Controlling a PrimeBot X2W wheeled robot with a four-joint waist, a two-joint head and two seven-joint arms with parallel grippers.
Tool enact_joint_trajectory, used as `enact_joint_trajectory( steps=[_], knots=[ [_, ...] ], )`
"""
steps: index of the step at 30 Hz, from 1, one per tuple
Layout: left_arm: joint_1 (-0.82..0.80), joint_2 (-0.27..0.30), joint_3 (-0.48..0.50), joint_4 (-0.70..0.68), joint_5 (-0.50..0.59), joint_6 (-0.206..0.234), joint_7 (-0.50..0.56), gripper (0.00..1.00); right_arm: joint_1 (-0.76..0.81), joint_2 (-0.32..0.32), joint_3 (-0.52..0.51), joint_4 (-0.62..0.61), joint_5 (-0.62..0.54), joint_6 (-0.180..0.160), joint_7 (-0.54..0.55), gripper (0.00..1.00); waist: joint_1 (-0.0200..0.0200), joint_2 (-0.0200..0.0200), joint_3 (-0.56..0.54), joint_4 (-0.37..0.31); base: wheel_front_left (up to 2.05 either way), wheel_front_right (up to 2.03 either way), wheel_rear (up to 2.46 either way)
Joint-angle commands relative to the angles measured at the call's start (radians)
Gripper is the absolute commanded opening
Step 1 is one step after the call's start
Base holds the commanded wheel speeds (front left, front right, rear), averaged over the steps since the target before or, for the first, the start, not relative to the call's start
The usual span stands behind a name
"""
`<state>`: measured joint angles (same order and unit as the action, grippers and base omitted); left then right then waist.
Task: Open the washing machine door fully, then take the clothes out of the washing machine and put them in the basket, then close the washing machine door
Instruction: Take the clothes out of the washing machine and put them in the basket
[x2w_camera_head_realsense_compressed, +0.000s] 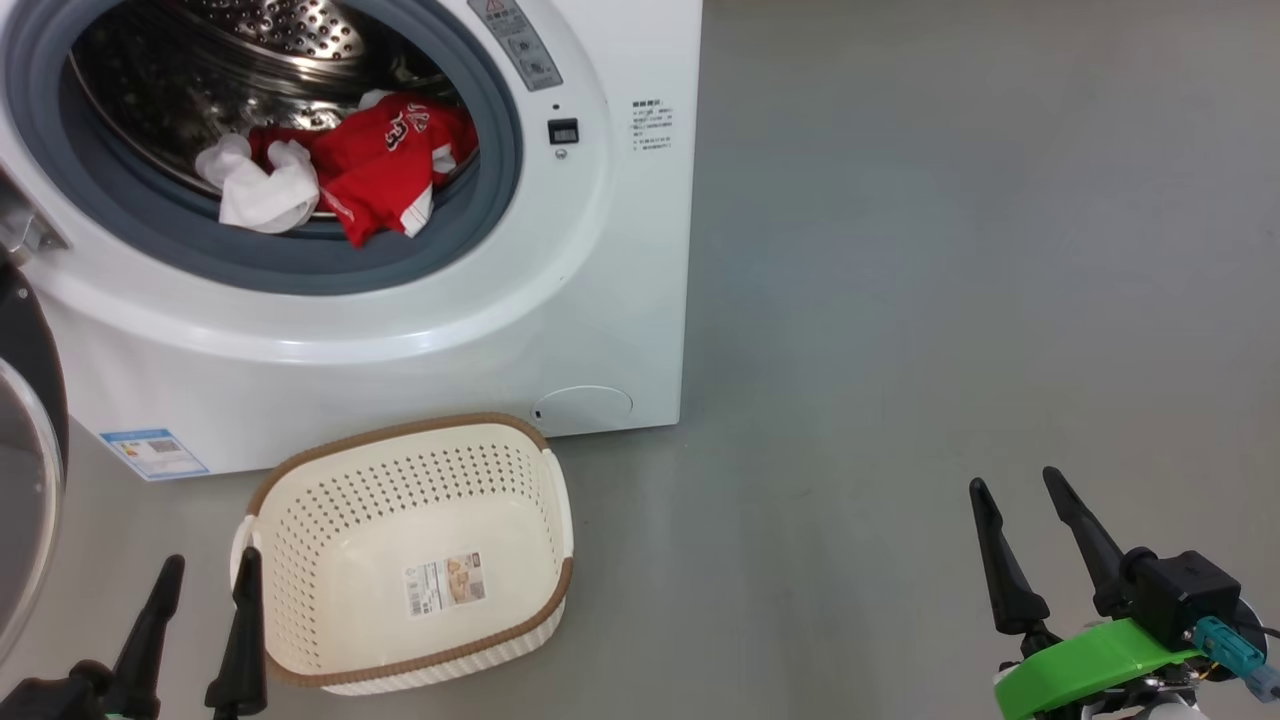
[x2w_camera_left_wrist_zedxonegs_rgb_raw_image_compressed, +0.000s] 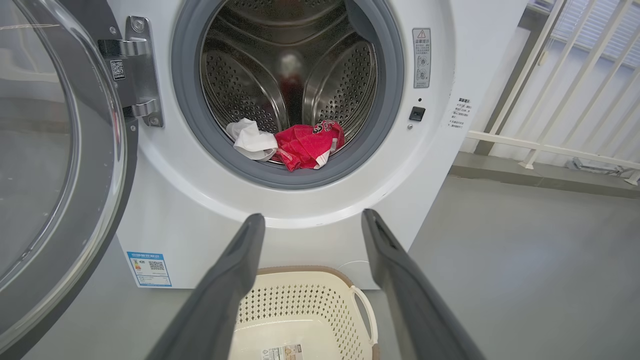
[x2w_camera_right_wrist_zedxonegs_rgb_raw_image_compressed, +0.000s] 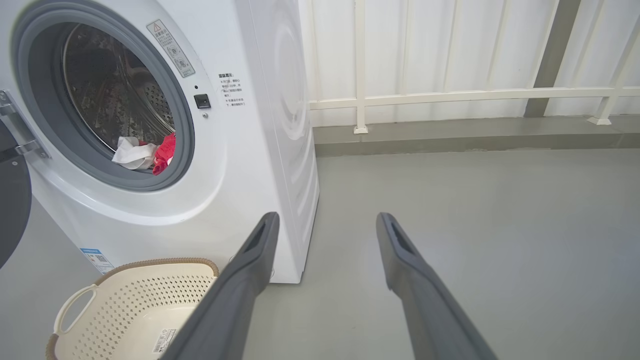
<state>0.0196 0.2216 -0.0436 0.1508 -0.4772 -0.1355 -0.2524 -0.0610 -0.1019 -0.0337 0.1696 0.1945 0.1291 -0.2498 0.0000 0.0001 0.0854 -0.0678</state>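
1. The washing machine door (x2w_camera_left_wrist_zedxonegs_rgb_raw_image_compressed: 55, 165) stands swung open to the left of the left jaws. It hangs on a metal hinge (x2w_camera_left_wrist_zedxonegs_rgb_raw_image_compressed: 137, 70) at the left edge of the opening.
2. The left jaws are apart and hold nothing. Their two dark fingers (x2w_camera_head_realsense_compressed: 245, 640) point up the head view towards the machine.
3. The washing machine (x2w_camera_head_realsense_compressed: 400, 340) stands directly ahead of the left jaws. Its grey rubber ring (x2w_camera_head_realsense_compressed: 300, 265) and perforated steel drum (x2w_camera_head_realsense_compressed: 260, 40) are exposed. A blue label (x2w_camera_head_realsense_compressed: 155, 453) sits low on the front, ahead and slightly left of the left jaws.
4. The clothes (x2w_camera_head_realsense_compressed: 340, 175) lie at the front of the drum bottom, ahead of and above the left jaws and well apart from them. The white cloth (x2w_camera_head_realsense_compressed: 260, 185) is on the left, touching the red garment (x2w_camera_head_realsense_compressed: 385, 165) on the right, whose lower edge drapes over the ring.
5. The basket (x2w_camera_head_realsense_compressed: 350, 490) stands upright on the floor (x2w_camera_head_realsense_compressed: 900, 300), just in front of the machine and just beside the left jaws on their right. A sticker (x2w_camera_head_realsense_compressed: 445, 585) shows on its bottom.
6. The right jaws are apart and hold nothing. Their fingers (x2w_camera_head_realsense_compressed: 1005, 570) hang over bare floor, well apart from the basket on their left.
7. A white railing (x2w_camera_right_wrist_zedxonegs_rgb_raw_image_compressed: 450, 95) runs beyond the right jaws.
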Motion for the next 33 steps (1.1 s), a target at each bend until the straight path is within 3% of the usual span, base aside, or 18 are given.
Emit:
enact_joint_trajectory(
  steps=[1,14,27,33],
  knots=[
    [-0.032,0.030,0.031,-0.019,-0.007,0.005,-0.009,1.00,-0.021,-0.012,0.027,-0.028,0.000,0.002,-0.012,1.00,0.0000,-0.0001,0.000,0.000,0.89,-1.28,0.38],
    [-0.038,0.038,0.028,-0.008,-0.008,0.005,-0.009,1.00,-0.024,-0.011,0.030,-0.027,-0.001,0.002,-0.012,1.00,0.0000,-0.0001,0.003,0.004,0.90,-1.20,0.29],
    [-0.045,0.044,0.006,-0.012,-0.021,0.005,-0.009,1.00,-0.025,-0.005,0.036,-0.028,-0.001,0.002,-0.012,1.00,0.0000,-0.0001,0.015,0.005,0.06,-0.06,0.00],
    [-0.064,0.041,-0.013,0.053,-0.043,0.005,-0.009,1.00,-0.030,0.001,0.036,-0.031,-0.003,0.002,-0.012,1.00,0.0000,-0.0001,0.035,0.005,0.00,0.00,0.00]
  ],
)
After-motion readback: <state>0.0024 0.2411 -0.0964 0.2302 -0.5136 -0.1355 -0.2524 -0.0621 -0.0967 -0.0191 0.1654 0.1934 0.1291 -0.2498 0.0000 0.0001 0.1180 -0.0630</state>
